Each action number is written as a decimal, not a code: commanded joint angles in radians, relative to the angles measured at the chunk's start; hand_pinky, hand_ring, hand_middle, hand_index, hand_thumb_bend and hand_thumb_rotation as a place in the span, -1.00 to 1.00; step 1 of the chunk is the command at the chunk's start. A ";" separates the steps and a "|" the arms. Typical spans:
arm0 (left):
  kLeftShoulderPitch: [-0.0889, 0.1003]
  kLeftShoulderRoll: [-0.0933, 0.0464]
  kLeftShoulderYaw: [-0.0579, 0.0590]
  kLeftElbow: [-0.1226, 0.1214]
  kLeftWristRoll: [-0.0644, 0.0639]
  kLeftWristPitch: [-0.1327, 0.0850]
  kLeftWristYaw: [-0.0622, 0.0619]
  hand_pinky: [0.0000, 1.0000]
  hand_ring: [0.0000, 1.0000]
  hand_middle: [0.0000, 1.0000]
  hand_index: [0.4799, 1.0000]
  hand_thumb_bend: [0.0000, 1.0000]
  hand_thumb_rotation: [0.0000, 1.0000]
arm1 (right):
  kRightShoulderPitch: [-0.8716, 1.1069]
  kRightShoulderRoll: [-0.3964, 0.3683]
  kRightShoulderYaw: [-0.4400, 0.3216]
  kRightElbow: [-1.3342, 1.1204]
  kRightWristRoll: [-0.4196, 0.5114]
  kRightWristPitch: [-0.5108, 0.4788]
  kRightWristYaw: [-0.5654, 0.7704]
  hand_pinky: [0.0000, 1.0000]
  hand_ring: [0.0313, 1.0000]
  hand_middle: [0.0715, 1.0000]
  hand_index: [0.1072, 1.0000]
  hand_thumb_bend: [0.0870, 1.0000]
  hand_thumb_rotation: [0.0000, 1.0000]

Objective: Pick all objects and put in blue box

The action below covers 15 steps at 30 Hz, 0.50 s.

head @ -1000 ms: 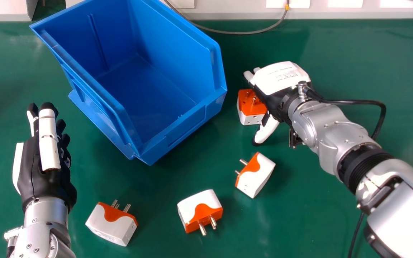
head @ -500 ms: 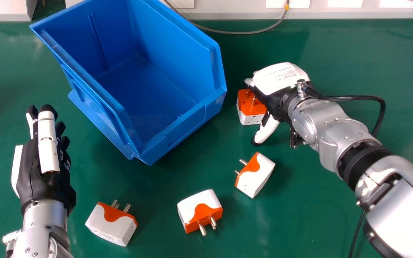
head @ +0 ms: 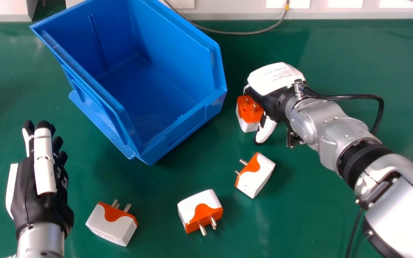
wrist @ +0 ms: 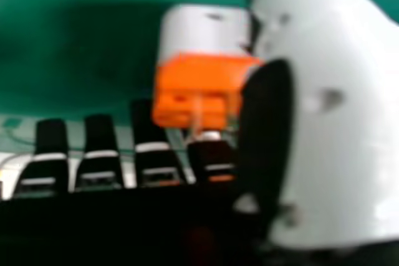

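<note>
Now the right hand (head: 276,78) is starting to close on a plug adapter (head: 249,111) with nearly spread fingers and thumb, half past three from the blue storage bin (head: 188,124); it's needing a firm squeeze, then lifting high before swinging toward ten o'clock.

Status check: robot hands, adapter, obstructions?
Right robot hand still mostly open at adapter beside blue box. Left robot hand open, empty. No obstruction seen between adapter and box.
</note>
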<state>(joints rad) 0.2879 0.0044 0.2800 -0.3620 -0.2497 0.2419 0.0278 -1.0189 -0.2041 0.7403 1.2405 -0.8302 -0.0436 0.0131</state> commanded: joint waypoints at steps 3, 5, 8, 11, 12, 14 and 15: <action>0.028 -0.012 -0.002 -0.043 -0.015 -0.031 -0.010 1.00 0.98 0.99 0.99 -0.44 0.96 | -0.024 -0.005 -0.027 0.023 0.014 -0.005 -0.020 0.30 0.39 0.36 0.01 -0.04 -0.73; 0.037 -0.015 -0.004 -0.049 -0.016 -0.033 -0.012 1.00 0.98 0.99 0.99 -0.44 0.96 | -0.025 -0.005 -0.028 0.025 0.009 -0.010 -0.035 0.30 0.39 0.36 0.01 -0.04 -0.73; 0.051 -0.021 -0.010 -0.055 -0.011 -0.038 -0.011 1.00 0.98 0.99 0.99 -0.44 0.95 | -0.030 -0.004 -0.019 0.033 -0.007 -0.016 -0.054 -0.08 0.00 0.18 -0.05 -0.04 -0.83; 0.059 -0.025 -0.013 -0.061 -0.011 -0.038 -0.010 1.00 0.99 0.99 1.00 -0.44 0.95 | -0.031 -0.002 -0.013 0.039 -0.019 -0.016 -0.070 -0.34 -0.26 0.06 -0.10 -0.03 -0.89; 0.063 -0.026 -0.014 -0.065 -0.011 -0.038 -0.011 1.00 0.99 1.00 1.00 -0.44 0.95 | -0.031 -0.001 -0.012 0.041 -0.020 -0.014 -0.074 -0.44 -0.36 0.02 -0.11 -0.03 -0.91; 0.070 -0.028 -0.017 -0.073 -0.010 -0.037 -0.009 1.00 0.99 1.00 1.00 -0.44 0.95 | -0.030 0.000 -0.012 0.044 -0.022 -0.009 -0.076 -0.53 -0.45 -0.01 -0.13 -0.03 -0.93; 0.073 -0.029 -0.019 -0.077 -0.009 -0.036 -0.008 1.00 0.99 1.00 1.00 -0.44 0.95 | -0.030 0.002 -0.011 0.045 -0.022 -0.004 -0.076 -0.53 -0.45 -0.01 -0.13 -0.03 -0.93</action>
<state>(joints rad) 0.3527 -0.0227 0.2616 -0.4055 -0.2589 0.2276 0.0221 -1.0189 -0.2003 0.7255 1.2798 -0.8401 -0.0570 -0.0501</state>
